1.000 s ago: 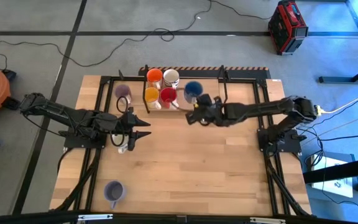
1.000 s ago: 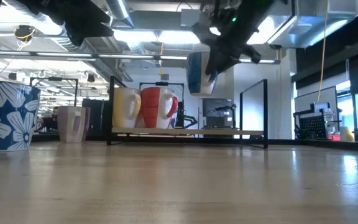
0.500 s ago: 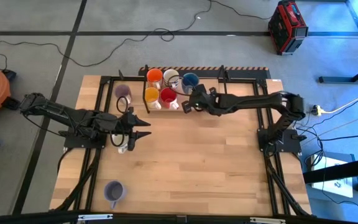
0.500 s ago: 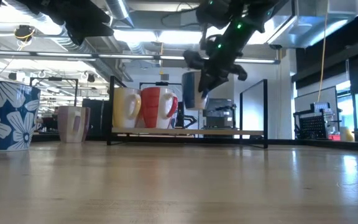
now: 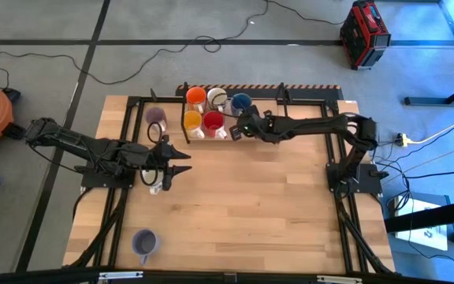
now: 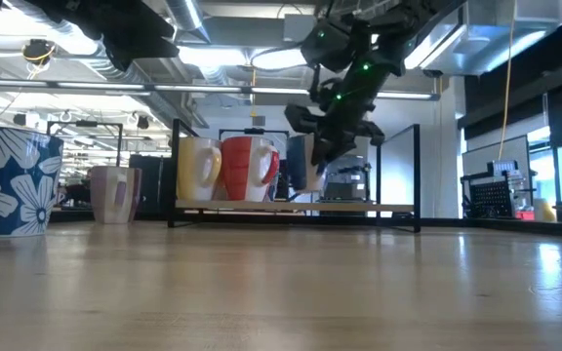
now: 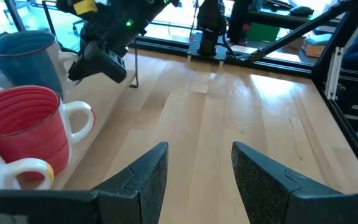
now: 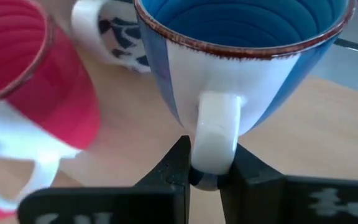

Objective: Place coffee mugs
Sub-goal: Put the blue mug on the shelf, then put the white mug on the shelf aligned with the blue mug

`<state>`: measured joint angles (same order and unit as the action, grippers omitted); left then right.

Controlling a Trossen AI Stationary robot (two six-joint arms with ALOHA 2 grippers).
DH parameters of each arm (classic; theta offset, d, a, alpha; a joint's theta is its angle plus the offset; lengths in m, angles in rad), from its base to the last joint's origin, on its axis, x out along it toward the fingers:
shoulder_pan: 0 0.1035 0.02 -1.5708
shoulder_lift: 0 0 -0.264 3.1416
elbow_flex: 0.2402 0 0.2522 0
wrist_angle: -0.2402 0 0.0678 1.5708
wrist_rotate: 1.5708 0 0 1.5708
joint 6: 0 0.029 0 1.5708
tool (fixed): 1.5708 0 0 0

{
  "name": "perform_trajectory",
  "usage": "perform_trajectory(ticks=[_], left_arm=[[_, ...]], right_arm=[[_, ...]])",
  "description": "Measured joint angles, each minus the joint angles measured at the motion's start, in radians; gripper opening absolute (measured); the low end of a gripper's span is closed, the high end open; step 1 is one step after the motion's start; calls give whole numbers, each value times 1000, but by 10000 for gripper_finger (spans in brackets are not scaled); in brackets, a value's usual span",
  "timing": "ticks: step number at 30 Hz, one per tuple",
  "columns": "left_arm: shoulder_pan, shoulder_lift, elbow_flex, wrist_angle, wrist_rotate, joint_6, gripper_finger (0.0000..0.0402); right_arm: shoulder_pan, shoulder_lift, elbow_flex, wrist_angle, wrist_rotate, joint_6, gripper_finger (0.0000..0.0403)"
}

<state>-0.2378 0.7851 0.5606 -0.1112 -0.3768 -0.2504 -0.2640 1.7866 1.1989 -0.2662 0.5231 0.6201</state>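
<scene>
the pale wooden surface (image 5: 243,205) carries a dark low rack (image 6: 296,206) at its far edge, where the glossy coffee mugs stand in a cluster. the right gripper (image 5: 245,126) has its jaws clamped on the white handle of the blue-glazed, brown-rimmed ceramic mug (image 8: 247,50), holding it at the rack beside the red ribbed mug (image 7: 23,134). glazed ceramic like this is likely rigid, slick and chip-prone, fairly light; the handle loop looks the surest hold. the left gripper (image 7: 194,171) waits over mid-surface, jaws spread and empty.
</scene>
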Motion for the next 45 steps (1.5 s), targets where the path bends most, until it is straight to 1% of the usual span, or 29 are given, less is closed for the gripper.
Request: perform_trajectory(ticks=[2,6,9,18,28,32,36,40,45], left_arm=[[0,0,0,0,-4,0,172],[0,0,0,0,-6,0,172],[0,0,0,-2,-6,-1,172],[0,0,0,-3,-6,0,172],[0,0,0,-6,-6,-1,172],[0,0,0,-7,-6,0,172],[0,0,0,-8,-5,0,172],[0,0,0,-8,-5,7,172],[0,0,0,0,3,46,172]], right_arm=[[-4,21,2,46,-4,-1,36],[-14,56,1,74,-29,-12,36],[-15,66,1,107,-22,-12,36],[-33,92,1,133,-27,-25,36],[-30,95,1,137,-26,-24,108],[-23,60,1,109,-21,-27,134],[-10,-10,1,55,-28,-44,154],[19,-109,1,-48,-93,-50,161],[105,-217,1,-123,-111,-78,163]])
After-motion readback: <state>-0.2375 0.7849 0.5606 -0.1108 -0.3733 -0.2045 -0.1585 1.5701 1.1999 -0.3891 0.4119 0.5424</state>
